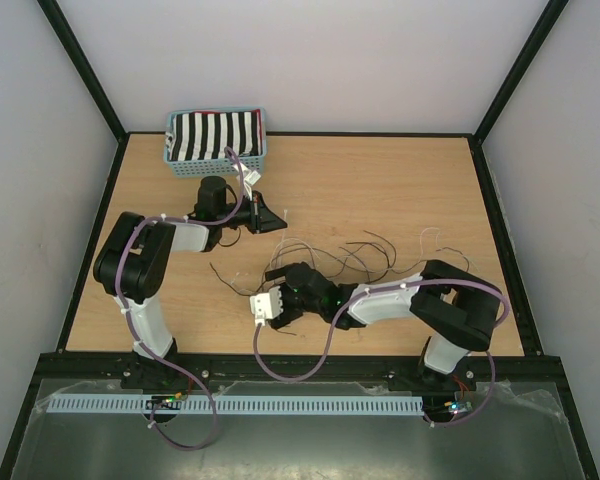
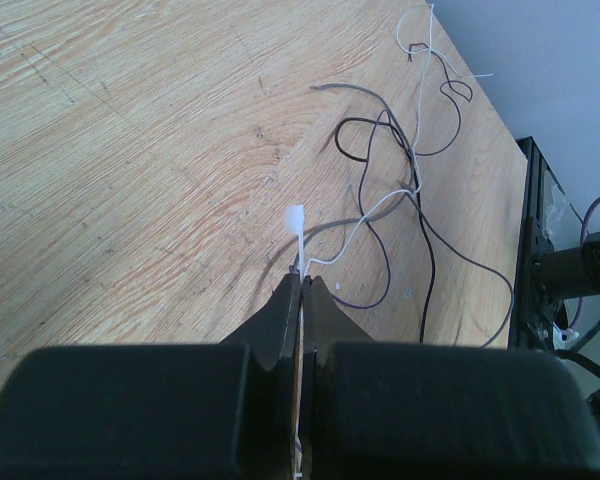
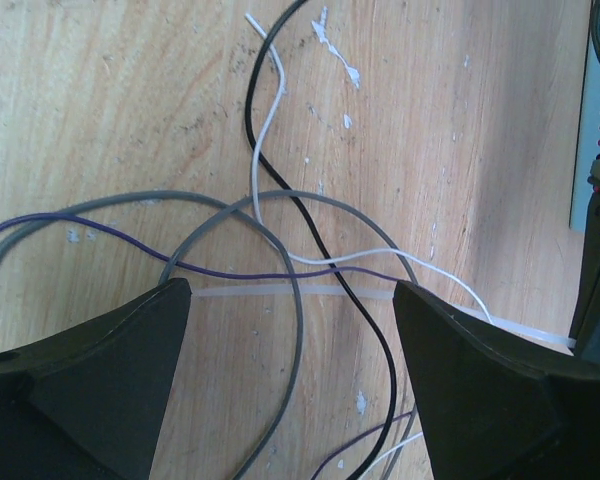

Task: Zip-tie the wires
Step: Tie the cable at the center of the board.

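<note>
Right wrist: wires (image 3: 298,340) lie between spread jaws.

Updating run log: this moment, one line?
left gripper: shut on white plastic zip tie | right gripper: open over thin dark and pale wires | wires: loose on wooden table

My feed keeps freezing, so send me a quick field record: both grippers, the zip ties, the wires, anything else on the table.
left gripper: shut on a white zip tie, head poking out in front
right gripper: open, low over the wires
wires: loose, crossing, not bundled
second zip tie: flat on the table under the wires, between the open jaws
basket: far left corner, striped cloth inside
</note>
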`<act>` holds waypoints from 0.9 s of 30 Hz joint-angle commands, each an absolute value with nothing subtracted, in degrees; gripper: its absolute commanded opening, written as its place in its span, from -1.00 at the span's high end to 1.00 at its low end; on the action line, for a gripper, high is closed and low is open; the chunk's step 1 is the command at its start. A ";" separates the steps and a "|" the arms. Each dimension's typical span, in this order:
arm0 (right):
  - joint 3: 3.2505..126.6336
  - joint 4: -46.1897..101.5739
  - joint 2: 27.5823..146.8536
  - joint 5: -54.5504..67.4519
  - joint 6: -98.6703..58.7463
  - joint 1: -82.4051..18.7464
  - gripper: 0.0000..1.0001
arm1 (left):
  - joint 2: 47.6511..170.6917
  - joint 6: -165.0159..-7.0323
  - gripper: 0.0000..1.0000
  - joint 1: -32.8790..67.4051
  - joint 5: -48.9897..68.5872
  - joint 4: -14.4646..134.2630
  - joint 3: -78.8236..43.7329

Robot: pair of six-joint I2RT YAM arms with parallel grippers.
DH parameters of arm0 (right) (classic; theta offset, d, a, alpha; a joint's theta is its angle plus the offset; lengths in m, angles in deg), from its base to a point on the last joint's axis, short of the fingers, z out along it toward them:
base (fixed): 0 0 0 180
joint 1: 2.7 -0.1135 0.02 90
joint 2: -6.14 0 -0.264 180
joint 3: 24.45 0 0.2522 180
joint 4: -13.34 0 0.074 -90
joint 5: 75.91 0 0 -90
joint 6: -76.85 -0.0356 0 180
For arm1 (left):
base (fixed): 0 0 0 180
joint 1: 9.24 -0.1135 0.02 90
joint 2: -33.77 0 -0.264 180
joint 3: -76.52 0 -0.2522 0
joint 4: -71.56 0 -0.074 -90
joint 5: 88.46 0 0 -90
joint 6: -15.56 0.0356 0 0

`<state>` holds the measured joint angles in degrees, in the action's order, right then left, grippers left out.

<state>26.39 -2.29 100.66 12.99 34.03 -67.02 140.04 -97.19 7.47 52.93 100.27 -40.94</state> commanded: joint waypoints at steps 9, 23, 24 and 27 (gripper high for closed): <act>33.39 2.09 107.68 10.74 33.41 -68.86 -0.88 | 139.96 -96.91 1.00 7.43 52.92 101.71 -40.99; 45.53 2.12 119.10 14.13 33.29 -69.47 -0.87 | 139.60 -97.88 1.00 6.39 51.69 101.67 -42.59; 46.42 2.31 119.90 14.36 32.83 -69.42 -0.86 | 139.59 -98.03 1.00 6.26 51.64 101.67 -42.68; 49.33 2.93 122.23 14.93 31.87 -69.56 -0.83 | 139.59 -98.25 1.00 6.08 51.59 101.73 -42.91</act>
